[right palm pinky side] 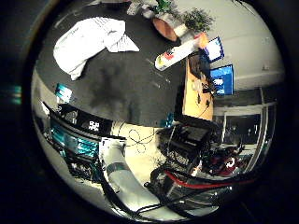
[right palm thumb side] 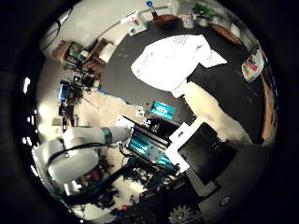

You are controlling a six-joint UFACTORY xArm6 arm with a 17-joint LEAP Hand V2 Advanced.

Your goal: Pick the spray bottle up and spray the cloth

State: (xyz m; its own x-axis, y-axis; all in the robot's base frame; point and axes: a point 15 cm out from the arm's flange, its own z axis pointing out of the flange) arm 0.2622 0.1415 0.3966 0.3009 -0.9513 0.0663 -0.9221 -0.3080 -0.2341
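While the spray bottle is standing upright near the table's edge, nothing is being held yet. The cloth is sitting crumpled, well apart from it, and the hand is hovering above with fingers looking relaxed, so picking up and spraying are both remaining.

Table: black, plain, with faint pale scuffs. Cloth: white, with a fine grey grid on part of it. Bottle: white body, red and yellow label patches, orange at one end. Bowl: terracotta orange. Potted plants: dark green leaves. Side desk: orange-brown wood. Screens: bright blue. Hand: black and white parts, teal blocks. Arm: white with a teal band.
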